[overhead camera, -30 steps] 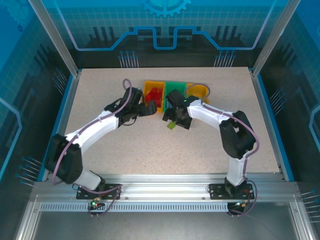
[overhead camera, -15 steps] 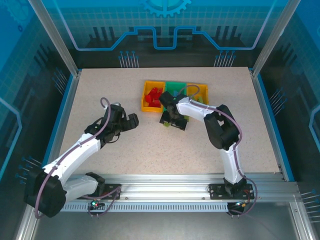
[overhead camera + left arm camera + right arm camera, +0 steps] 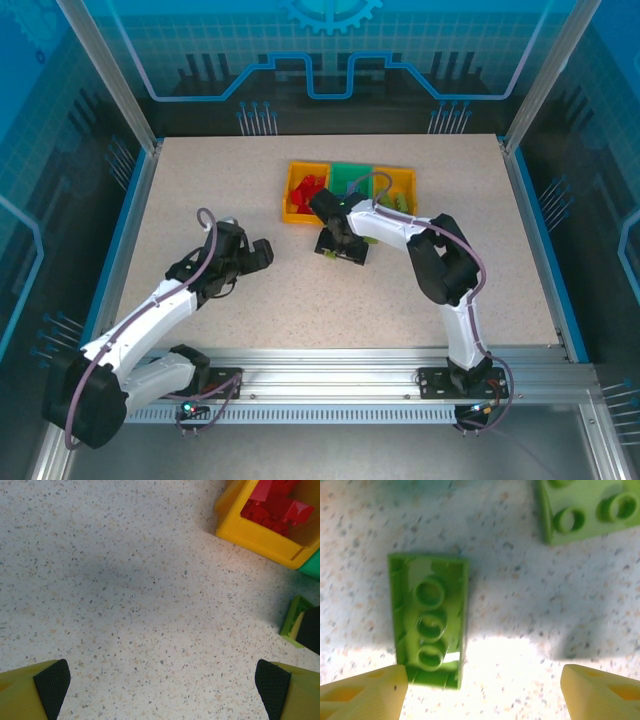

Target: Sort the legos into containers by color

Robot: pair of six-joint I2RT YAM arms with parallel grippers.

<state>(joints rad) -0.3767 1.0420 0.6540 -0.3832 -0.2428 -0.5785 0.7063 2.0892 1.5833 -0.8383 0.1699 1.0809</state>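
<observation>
Beige speckled tabletop (image 3: 300, 290) (blue-panelled enclosure (image 3: 330, 60))

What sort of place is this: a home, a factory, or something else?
Probably a robotics lab test cell: a left arm and right arm bolted to an aluminium rail, blue printed panels enclosing the table, and toy bricks in a plastic bin.

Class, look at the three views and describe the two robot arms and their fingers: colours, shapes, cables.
Both arms, the left arm and the right arm, have white shells, black joints and a greyish-purple cable looping alongside. The left fingers are yellow wedges with black textured pads; the right fingers are pale yellow wedges.
</observation>
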